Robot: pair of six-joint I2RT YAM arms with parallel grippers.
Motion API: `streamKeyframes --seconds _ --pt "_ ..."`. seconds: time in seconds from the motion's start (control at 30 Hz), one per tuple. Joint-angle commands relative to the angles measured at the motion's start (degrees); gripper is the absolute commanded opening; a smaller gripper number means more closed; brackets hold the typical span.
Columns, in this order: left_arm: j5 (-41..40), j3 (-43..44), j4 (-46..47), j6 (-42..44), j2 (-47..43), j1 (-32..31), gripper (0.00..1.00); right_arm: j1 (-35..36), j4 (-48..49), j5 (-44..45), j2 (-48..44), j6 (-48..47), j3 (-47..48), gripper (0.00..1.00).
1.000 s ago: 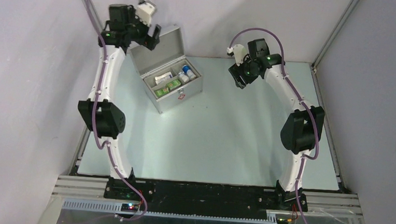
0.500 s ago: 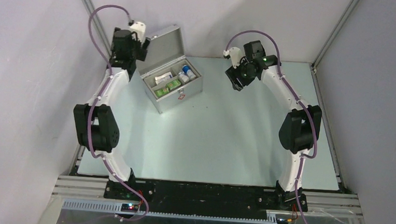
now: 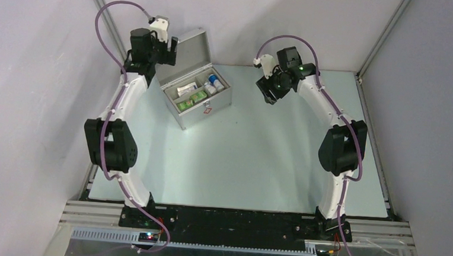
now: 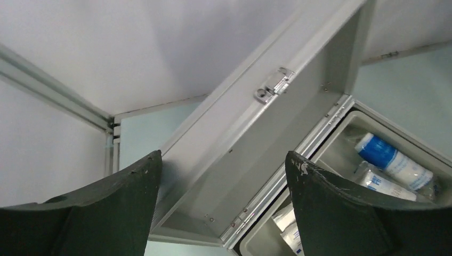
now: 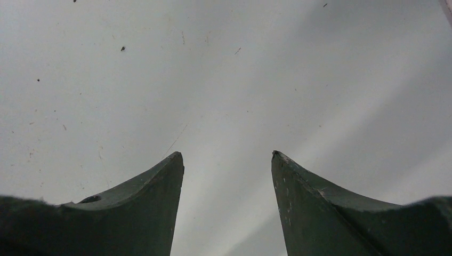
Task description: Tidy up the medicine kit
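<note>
Over the last second the left pincer (image 3: 168, 48) was brought from above the raised lid (image 3: 188, 47) to a spot just beside its left edge. Its jaws were seen wide apart, with nothing gripped. The right pincer (image 3: 269, 90) was shifted only slightly and was held open and empty, well apart from the case.

The medicine kit (image 3: 198, 111) stood at the back left of the tabletop (image 3: 258, 159), lid up and leaning toward the wall, with supplies inside. From this, shutting the lid was judged the likely step left.

In the left wrist view the lid's inner face and a latch fitting (image 4: 273, 85) were shown, with a blue-and-white bottle (image 4: 394, 162) below. The green boxes (image 3: 191, 101) and the red mark (image 3: 207, 110) were shown only from above. In the right wrist view only a bare pale surface was shown between the fingers (image 5: 144, 197).
</note>
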Motion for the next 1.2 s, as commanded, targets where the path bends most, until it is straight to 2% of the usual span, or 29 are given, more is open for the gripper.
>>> streamKeyframes --seconds 0.0,0.27,0.4,0.5,0.63,0.77,0.97,1.07,1.17 --pt "14.9 -2.9 -4.4 -6.6 -3.7 -0.6 0.84 0.3 -0.1 0.6 -0.3 -0.2 -0.3 0.66" --pt "24.6 -16.8 -4.9 -6.8 -13.5 -3.7 0.78 0.3 -0.1 -0.1 -0.1 0.1 -0.6 0.66" --pt "24.2 -23.4 -5.9 -0.7 -19.8 -6.6 0.77 0.5 -0.2 -0.7 0.4 0.4 0.2 0.66" --pt "23.4 -25.3 -5.0 4.3 -25.1 -7.9 0.81 0.6 -0.2 -1.1 0.8 0.9 0.6 0.66" --pt "25.4 -24.2 -4.0 5.6 -26.5 -8.2 0.88 0.7 -0.2 -2.1 2.2 2.0 1.2 0.66" --pt "23.4 -20.8 -3.1 -0.1 -21.8 -7.9 0.90 0.9 0.4 -3.6 4.0 3.4 2.4 0.66" --pt "18.1 -9.3 -2.6 -20.3 -6.9 -4.7 0.90 0.9 0.2 -9.5 7.9 6.8 6.2 0.68" --pt "18.1 -4.3 -0.8 -25.4 -0.1 -3.3 0.92 0.9 -0.2 -14.3 9.3 9.7 7.2 0.74" --pt "22.2 -1.3 0.8 -29.3 5.3 -1.2 0.95 1.3 -0.1 -15.7 9.7 11.9 6.7 0.77"
